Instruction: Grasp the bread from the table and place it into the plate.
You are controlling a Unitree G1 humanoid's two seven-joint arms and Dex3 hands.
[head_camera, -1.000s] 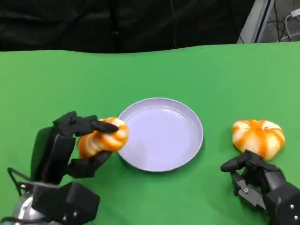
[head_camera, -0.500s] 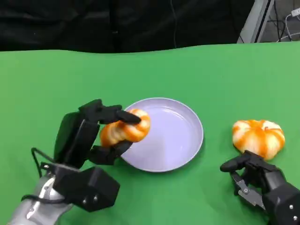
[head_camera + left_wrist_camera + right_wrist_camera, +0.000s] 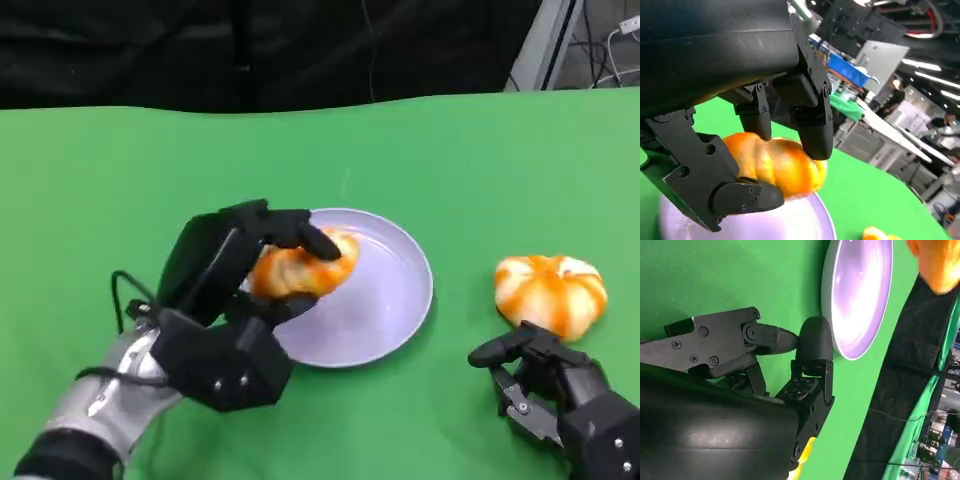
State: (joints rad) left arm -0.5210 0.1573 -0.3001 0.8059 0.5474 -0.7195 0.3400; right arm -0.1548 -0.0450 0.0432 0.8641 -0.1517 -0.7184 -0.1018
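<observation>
The bread point(image 3: 300, 270) is a glossy orange-brown twisted roll, pinched in the left hand point(image 3: 240, 270): fingers point(image 3: 300, 235) press on its top, the thumb beneath. In the left wrist view the bread point(image 3: 775, 165) hangs just above the plate's bowl, lying roughly level. The plate point(image 3: 395, 300) is round, shallow, pale lilac, flat on the table under and beyond the left hand's fingertips; its near-left rim is hidden by that hand. A second bread point(image 3: 550, 290), a rounded bun striped orange and white, sits on the table just ahead of the right hand point(image 3: 545, 385), apart from its fingers, well right of the plate
</observation>
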